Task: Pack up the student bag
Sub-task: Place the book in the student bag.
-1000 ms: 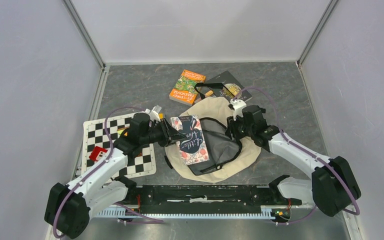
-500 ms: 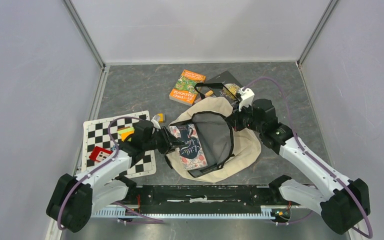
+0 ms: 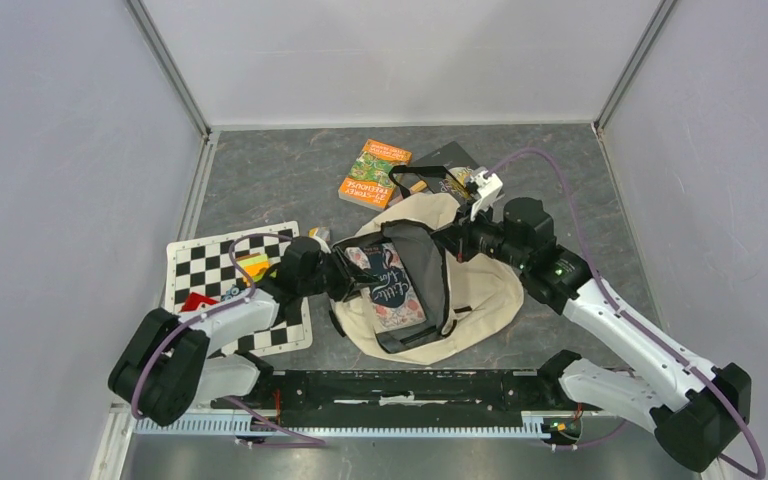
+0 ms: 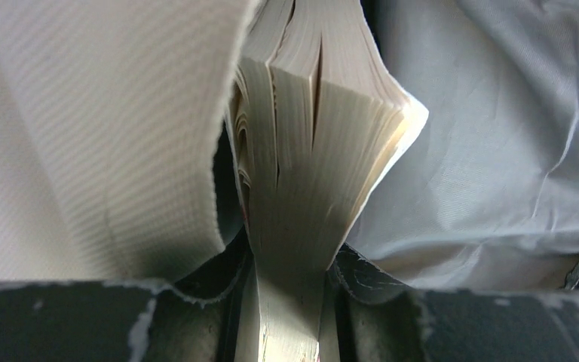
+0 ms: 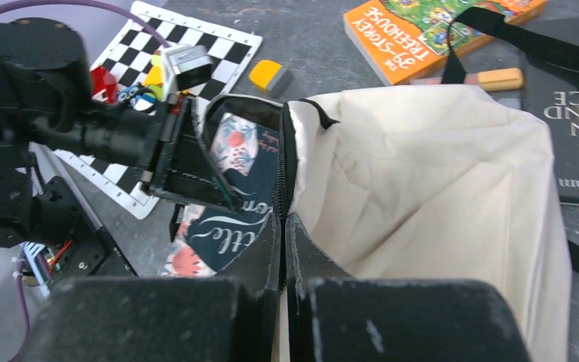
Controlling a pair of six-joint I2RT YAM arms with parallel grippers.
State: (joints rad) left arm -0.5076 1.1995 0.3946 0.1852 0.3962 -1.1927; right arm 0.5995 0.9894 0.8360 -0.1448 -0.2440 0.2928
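The student bag [image 3: 480, 290], cream with grey lining and a black zipper rim, lies mid-table with its mouth facing left. My left gripper [image 3: 345, 275] is shut on a navy floral book [image 3: 392, 295] whose far end sits inside the mouth. The left wrist view shows the book's page edges [image 4: 301, 151] clamped in my left gripper [image 4: 286, 264], with cream fabric [image 4: 83, 113] on the left and grey lining [image 4: 497, 113] on the right. My right gripper [image 3: 447, 243] is shut on the bag's black zipper rim [image 5: 283, 173] and holds it up over the book [image 5: 226, 226].
An orange book [image 3: 373, 172] and a black book [image 3: 450, 165] lie behind the bag, with a black strap across them. A checkered mat [image 3: 200, 265] on the left carries small red and yellow pieces. A small orange block [image 5: 268, 75] lies between mat and bag.
My right gripper has closed on the bag's zipper rim and pulled it up and leftward over the book. My left gripper, still gripping the book, has shifted lower and pushed it into the mouth.
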